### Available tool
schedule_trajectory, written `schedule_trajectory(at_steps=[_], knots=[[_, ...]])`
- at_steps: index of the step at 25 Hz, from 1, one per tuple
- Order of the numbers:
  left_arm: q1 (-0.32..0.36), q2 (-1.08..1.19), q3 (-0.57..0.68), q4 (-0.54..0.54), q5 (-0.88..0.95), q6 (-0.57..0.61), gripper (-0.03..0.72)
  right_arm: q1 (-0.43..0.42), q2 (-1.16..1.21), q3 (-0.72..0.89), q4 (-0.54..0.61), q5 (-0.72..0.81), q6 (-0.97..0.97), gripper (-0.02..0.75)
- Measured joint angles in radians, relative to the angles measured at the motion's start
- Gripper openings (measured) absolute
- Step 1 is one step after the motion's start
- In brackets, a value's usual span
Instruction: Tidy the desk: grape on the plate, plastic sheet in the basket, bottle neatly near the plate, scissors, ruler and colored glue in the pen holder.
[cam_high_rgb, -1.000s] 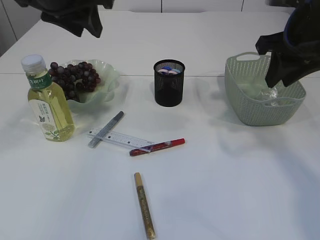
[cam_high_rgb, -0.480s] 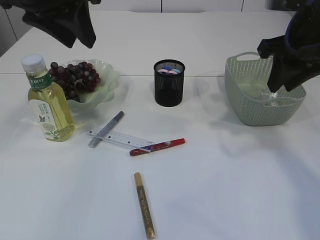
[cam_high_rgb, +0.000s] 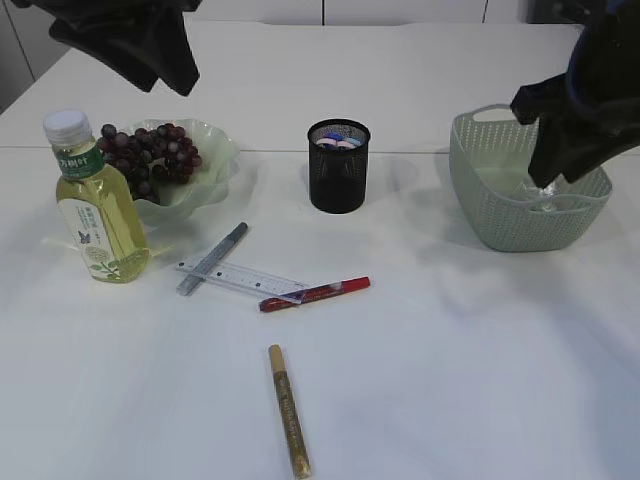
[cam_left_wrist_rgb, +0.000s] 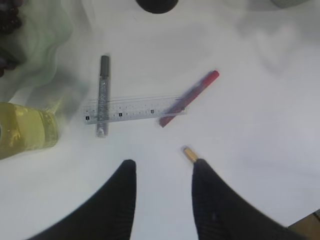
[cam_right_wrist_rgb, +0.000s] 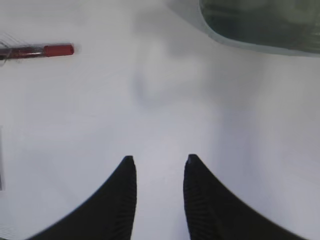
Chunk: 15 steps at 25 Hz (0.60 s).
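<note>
Left gripper hangs spread and empty above the ruler: thin, stiff, slippery, likely best pinched across its 2 long edges.

one bottle, one bunch of grapes on one plate, one pen holder, one basket, one ruler. three glue pens: a grey one, a red one, a gold one. two grippers, left and right.
</note>
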Motion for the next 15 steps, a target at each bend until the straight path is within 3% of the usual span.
schedule_trajectory(at_steps=[5, 10, 15], knots=[[0.000, -0.052, 0.000, 0.003, 0.002, 0.011, 0.279, 0.077, 0.002, -0.002, 0.000, 0.002, -0.029, 0.271], [0.003, -0.134, 0.000, 0.106, 0.007, -0.008, 0.279, 0.168, 0.069, -0.075, 0.000, 0.005, -0.037, 0.272], [0.075, -0.199, 0.000, 0.125, 0.009, -0.023, 0.279, 0.272, 0.179, -0.222, 0.000, 0.006, -0.053, 0.272]])
